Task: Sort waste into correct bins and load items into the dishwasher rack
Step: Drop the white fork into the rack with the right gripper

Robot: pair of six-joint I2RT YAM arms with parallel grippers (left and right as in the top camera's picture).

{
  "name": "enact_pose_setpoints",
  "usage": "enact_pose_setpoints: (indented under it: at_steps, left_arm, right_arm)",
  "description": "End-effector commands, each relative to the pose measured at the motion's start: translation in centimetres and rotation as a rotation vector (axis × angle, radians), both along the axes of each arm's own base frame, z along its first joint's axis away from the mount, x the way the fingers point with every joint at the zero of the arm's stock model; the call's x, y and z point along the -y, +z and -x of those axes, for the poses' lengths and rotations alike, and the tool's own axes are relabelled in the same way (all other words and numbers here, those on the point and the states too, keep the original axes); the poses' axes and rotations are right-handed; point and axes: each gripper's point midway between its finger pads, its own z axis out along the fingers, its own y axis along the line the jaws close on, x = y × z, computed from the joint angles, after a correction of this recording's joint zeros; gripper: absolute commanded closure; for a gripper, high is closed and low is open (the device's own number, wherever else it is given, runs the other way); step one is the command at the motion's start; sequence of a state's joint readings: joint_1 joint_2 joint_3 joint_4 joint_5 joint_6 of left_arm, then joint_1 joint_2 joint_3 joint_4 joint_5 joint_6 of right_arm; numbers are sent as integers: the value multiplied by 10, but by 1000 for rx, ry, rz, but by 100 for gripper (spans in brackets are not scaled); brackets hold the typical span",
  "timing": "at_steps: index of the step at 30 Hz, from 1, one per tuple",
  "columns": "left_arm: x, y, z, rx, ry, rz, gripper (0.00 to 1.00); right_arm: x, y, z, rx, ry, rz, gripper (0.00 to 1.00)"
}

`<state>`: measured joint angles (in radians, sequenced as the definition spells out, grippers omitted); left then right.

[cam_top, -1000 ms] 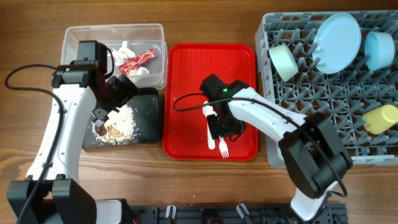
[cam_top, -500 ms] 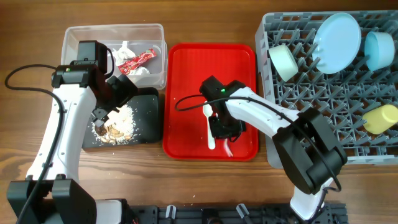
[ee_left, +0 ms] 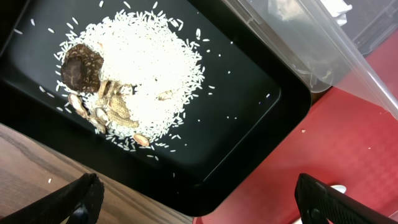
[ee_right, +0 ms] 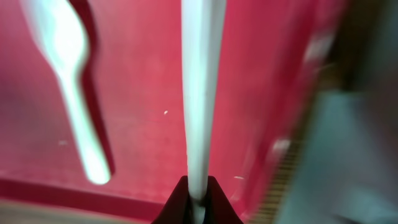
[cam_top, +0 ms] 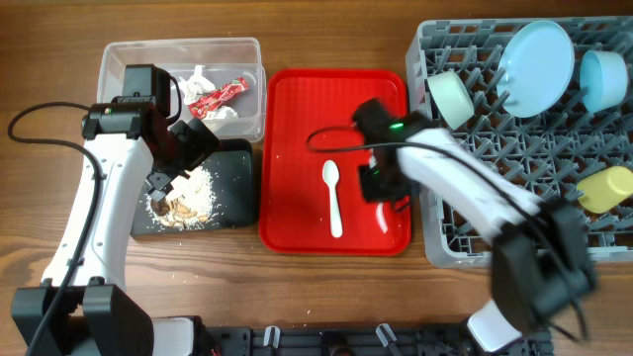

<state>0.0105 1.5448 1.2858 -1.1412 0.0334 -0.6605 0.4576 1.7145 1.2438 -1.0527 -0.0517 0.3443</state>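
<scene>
My right gripper is shut on the white fork and holds it over the right side of the red tray, next to the grey dishwasher rack. The white spoon lies on the red tray, and it also shows in the right wrist view. The rack holds the blue plate, blue bowl, green bowl and yellow cup. My left gripper is open and empty over the black tray, which holds the food scraps. The clear tub holds the red wrapper and tissue.
The red tray lies between the black tray and the rack, close to both. The clear tub's wall overhangs the black tray's far corner. Bare wooden table lies behind and in front of the trays.
My right gripper has lifted the fork off the red tray and moved right toward the rack. The spoon stays on the tray. The left arm has not moved.
</scene>
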Motion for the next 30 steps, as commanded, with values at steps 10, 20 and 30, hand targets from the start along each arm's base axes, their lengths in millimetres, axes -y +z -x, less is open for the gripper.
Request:
enact_pose_setpoints:
  at_steps: [10, 20, 30]
  left_arm:
    - [1, 1, -1, 4, 0, 11, 0]
    - [1, 1, -1, 4, 0, 11, 0]
    - [1, 1, -1, 4, 0, 11, 0]
  right_arm:
    - [110, 62, -14, 172, -46, 90, 96]
    - [117, 23, 1, 68, -60, 107, 81]
    - [57, 106, -46, 293, -31, -225, 48]
